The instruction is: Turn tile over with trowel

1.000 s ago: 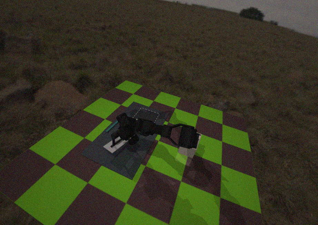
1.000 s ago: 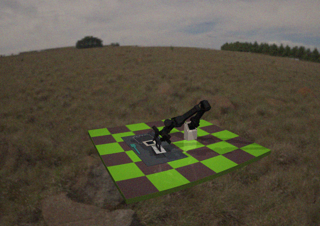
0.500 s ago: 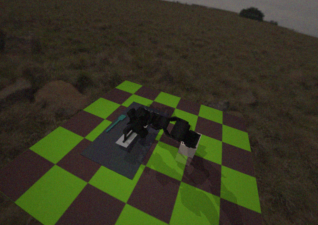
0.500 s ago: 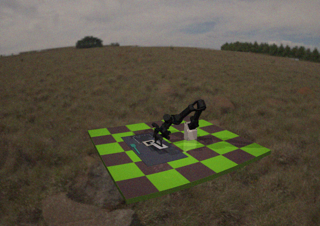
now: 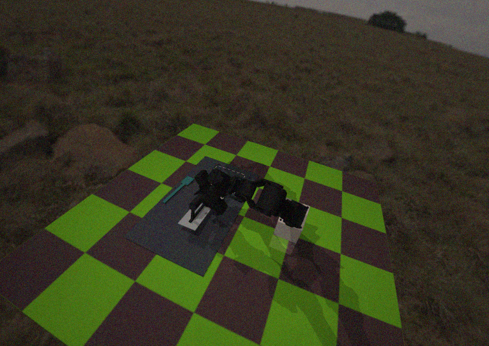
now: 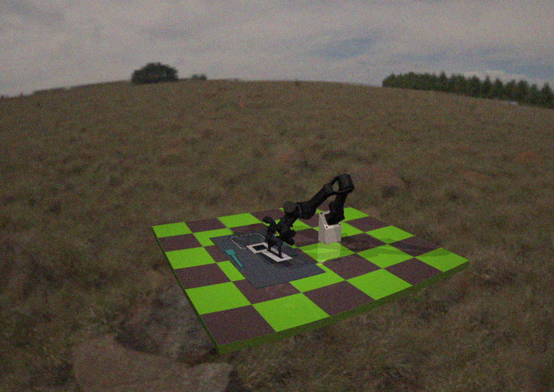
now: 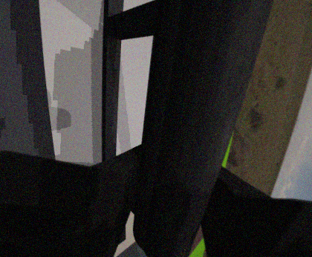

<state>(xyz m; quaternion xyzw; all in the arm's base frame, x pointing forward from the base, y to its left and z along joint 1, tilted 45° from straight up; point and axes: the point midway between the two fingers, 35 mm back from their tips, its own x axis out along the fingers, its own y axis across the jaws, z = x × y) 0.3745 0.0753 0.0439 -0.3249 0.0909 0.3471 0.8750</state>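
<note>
Lying at the left edge of the dark mat (image 5: 169, 239), a teal trowel (image 5: 178, 189) rests flat with its small blade pointing away from the top camera, well apart from the arm and untouched; just right of it the gripper (image 5: 194, 212) reaches down over the mat, its jaws pinched on a dark-handled tool (image 7: 193, 111), which fills the middle of the wrist view between the two dark fingers; the tool's pale flat blade (image 6: 282, 257) lies on the mat under the gripper; in the exterior view the tile (image 6: 251, 246) sits flat on the mat, touching or just beside that blade, its dark marked centre facing up; it lies at the near corner of the dashed outline (image 6: 243, 235), and whether it overlaps the line I cannot tell; further right the arm stretches back across the green and maroon checkered table (image 5: 78, 294) to its white pedestal (image 5: 286, 231)
</note>
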